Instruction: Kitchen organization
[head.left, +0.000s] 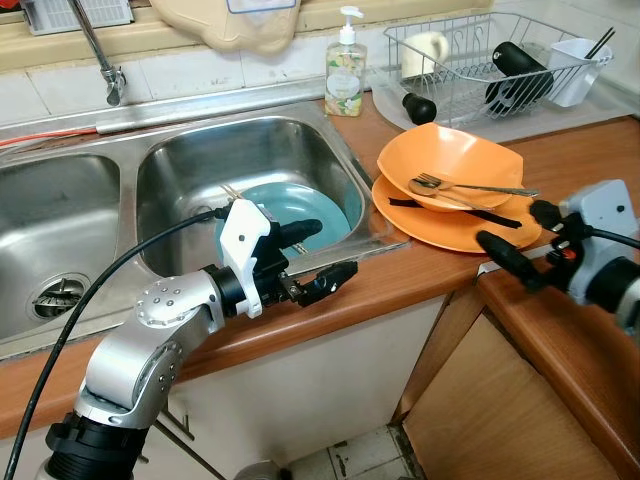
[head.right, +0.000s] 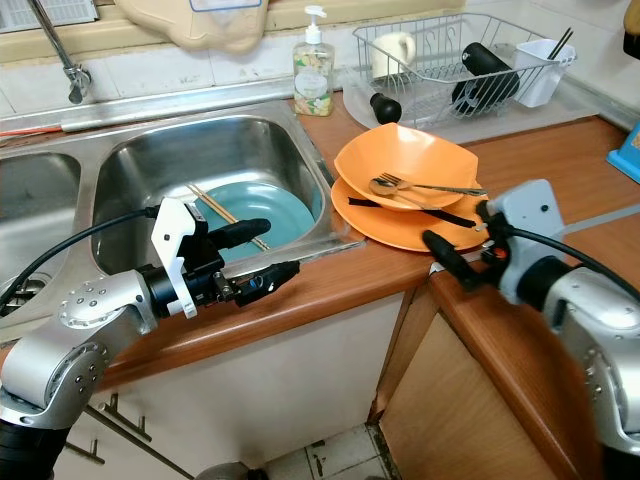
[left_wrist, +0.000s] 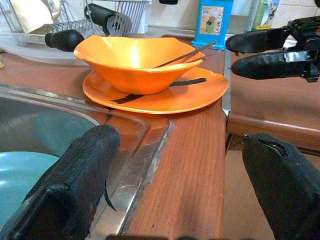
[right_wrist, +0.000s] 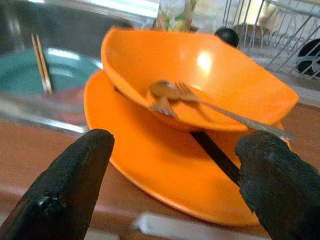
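Both arms forward, jaws spread, flanking orange bowl.

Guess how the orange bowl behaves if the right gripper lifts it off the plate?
The orange bowl looks glossy, so probably slippery. It seems thin, likely light. The fork and spoon lie loose inside and may slide if it tilts.

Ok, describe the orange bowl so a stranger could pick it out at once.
Start at the steel sink and move right onto the wooden counter. There an orange plate lies before the wire dish rack, and the orange bowl sits on it. It is the deep one, with a fork and spoon inside.
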